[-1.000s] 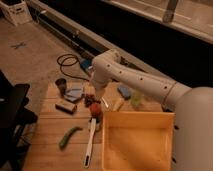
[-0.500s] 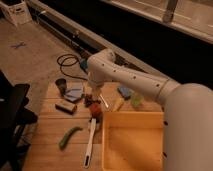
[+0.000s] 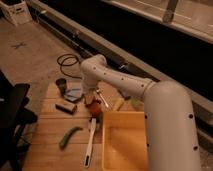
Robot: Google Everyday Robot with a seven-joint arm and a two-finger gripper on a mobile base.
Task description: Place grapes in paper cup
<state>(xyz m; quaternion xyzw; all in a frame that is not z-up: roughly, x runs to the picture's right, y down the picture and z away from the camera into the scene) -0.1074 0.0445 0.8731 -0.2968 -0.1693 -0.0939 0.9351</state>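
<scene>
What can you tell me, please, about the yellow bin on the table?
The yellow bin is a rectangular open-topped tub, plastic by its look, with upright walls. It stands level on the slatted table, its right side hidden by the robot's white arm. A white-handled brush lies beside its left wall; the gripper hangs beyond its far left corner.

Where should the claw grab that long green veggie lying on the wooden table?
Probably grab the green veggie around its middle, coming straight down from above. It lies flat and thin on the table, so the claw, now up by the yellow bin, can pinch across its narrow width.
</scene>
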